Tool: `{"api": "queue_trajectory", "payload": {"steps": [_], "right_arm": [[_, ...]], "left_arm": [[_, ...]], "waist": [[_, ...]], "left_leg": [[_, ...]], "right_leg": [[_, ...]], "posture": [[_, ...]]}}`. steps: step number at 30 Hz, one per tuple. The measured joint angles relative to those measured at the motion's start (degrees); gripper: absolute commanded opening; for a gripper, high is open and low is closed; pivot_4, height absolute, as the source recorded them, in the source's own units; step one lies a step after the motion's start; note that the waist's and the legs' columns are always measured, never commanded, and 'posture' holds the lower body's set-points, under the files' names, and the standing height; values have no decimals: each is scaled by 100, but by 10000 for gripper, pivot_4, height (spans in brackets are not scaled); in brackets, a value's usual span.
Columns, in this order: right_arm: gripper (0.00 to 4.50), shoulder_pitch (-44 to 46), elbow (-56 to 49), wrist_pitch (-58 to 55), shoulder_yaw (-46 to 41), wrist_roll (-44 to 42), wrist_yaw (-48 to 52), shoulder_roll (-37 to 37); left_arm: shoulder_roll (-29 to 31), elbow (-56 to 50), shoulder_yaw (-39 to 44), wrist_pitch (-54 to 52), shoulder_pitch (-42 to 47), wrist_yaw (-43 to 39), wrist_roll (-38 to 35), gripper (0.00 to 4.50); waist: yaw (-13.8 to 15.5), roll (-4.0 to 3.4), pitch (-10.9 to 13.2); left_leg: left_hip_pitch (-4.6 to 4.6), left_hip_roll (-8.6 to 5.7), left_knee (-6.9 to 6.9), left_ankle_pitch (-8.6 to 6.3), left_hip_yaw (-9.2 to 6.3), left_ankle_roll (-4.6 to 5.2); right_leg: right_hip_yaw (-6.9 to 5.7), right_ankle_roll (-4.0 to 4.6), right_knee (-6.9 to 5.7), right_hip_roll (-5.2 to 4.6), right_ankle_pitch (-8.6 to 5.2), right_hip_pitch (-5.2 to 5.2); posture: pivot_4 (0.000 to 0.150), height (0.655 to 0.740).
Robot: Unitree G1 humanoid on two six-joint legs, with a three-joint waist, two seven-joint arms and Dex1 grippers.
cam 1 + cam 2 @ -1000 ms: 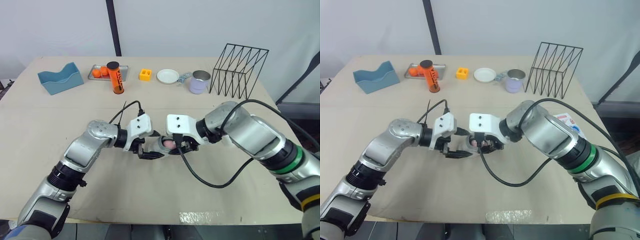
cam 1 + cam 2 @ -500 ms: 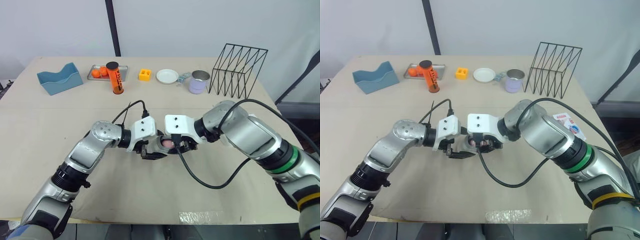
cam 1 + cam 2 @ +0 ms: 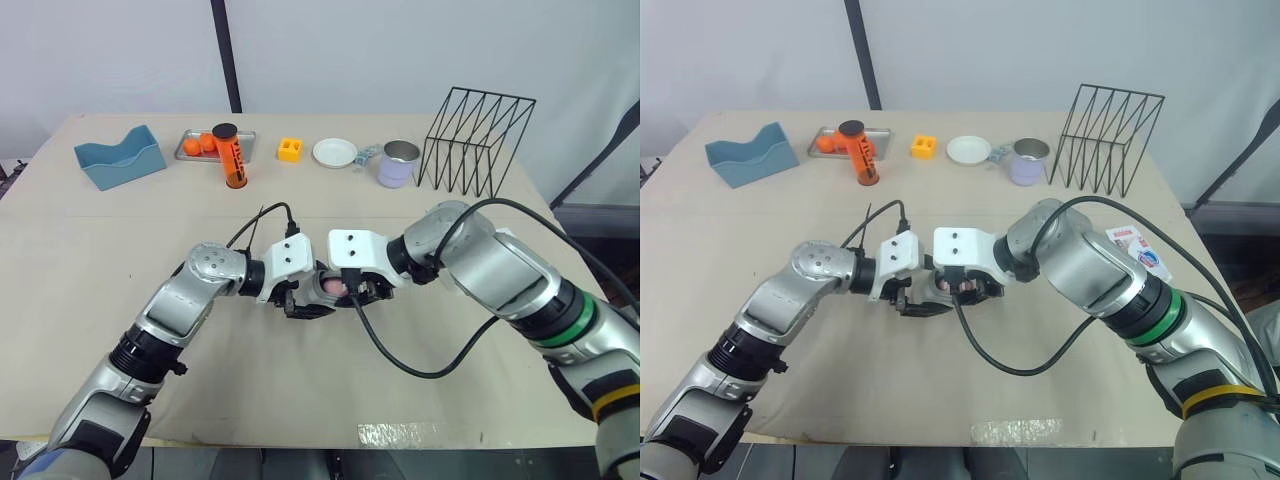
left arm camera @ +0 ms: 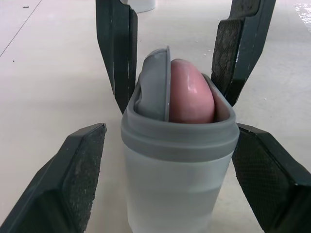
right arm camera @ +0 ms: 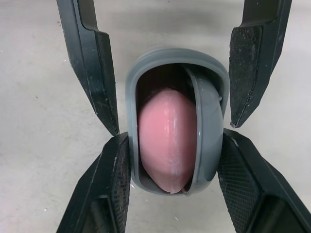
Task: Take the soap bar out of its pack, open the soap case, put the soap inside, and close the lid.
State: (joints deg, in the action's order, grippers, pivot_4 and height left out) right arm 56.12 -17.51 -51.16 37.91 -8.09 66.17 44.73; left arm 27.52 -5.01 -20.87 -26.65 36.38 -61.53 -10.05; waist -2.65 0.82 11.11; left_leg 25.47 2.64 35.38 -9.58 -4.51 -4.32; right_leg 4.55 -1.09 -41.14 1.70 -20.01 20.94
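Left claw (image 3: 308, 306) stays beside soap case (image 3: 334, 296) on tabletop (image 3: 300, 400); pack (image 3: 1134, 247) lies well aside | left wrist: left claw wide open around soap case, pink soap (image 4: 190, 92) already inside | right wrist: right claw (image 5: 174, 145) squeezes soap case; lid (image 5: 206, 121) not shut yet

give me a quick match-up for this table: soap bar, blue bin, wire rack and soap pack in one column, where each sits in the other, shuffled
Things:
1 soap bar
2 blue bin
3 wire rack
4 soap pack

Places:
a far left corner of the table
b midway along the table's right edge
c inside the grey case
d far right corner of the table

Pairs: 1-c, 2-a, 3-d, 4-b
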Motion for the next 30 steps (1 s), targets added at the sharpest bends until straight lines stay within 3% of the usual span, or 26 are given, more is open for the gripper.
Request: {"api": "queue_trajectory", "payload": {"steps": [4, 18, 25, 30], "right_arm": [[20586, -2, 5, 14, -39, 60, 18, 8], [20586, -38, 7, 15, -82, 159, 112, -1], [44386, -129, 19, -5, -194, 116, 163, -27], [44386, -148, 20, -21, -199, 75, 243, -26]], "left_arm": [[-9, 28, -46, 75, 6, -28, 72, 19598], [-92, 132, -60, 194, 27, -58, 106, 19214], [-93, 228, -40, 315, 30, -127, 98, 19214], [-98, 299, -30, 417, 32, -146, 95, 19214]], "waist": [[0, 0, 0], [2, 0, 0], [4, 0, 0], [4, 0, 0]], "left_leg": [[0, -1, 0, 0, -1, 0], [0, -3, 3, 1, -9, -1], [0, -5, 4, 1, -11, -1], [0, -5, 4, 1, -11, -1]], "right_leg": [[-1, 0, 0, 0, 0, 0], [-9, 0, 0, -4, 0, -7], [-12, 0, 0, -5, 0, -8], [-13, 0, 0, -6, 0, -8]], "posture": [[1500, 7400], [1500, 7400], [1500, 7400], [1500, 7400]]}}
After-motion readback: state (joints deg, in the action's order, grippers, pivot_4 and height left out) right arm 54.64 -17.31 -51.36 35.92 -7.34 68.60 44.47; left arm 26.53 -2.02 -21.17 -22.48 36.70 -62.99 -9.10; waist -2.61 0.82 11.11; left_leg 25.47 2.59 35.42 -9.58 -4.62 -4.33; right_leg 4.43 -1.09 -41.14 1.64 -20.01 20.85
